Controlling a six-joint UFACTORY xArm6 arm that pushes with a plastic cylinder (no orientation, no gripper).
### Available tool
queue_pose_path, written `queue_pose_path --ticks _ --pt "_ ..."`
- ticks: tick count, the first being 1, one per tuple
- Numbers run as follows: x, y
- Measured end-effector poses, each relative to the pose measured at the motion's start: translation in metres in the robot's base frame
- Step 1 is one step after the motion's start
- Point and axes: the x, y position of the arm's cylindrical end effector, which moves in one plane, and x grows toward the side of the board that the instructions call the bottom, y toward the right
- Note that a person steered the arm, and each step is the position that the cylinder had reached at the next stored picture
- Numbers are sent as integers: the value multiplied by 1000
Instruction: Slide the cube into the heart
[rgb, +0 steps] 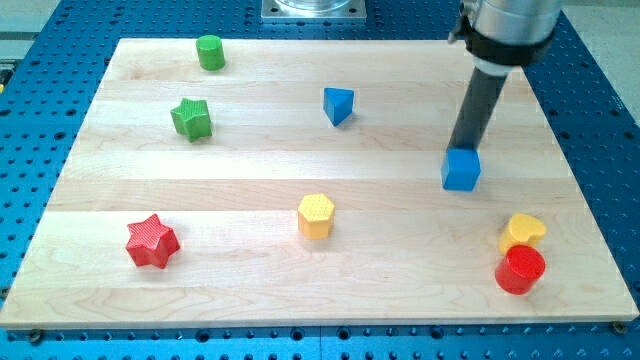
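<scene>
The blue cube (461, 170) sits on the pale wooden desk (250, 190), up and toward the view's left of the yellow heart block (522, 230), apart from it. My tip (460, 150) touches, or nearly touches, the cube's top edge; there is no hand, only the dark rod. The red cylinder (520, 269) touches the heart from below. An off-centre push could spin the cube past the heart, and a hard one could knock heart and cylinder toward the desk's edge.
</scene>
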Motion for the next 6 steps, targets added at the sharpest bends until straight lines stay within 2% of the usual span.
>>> queue_pose_path --ticks 1,2,3,4,5,6 --pt "-15 8" --pt "-2 -12" --pt "37 4" --pt "14 -37" --pt "61 -35" --pt "63 -34"
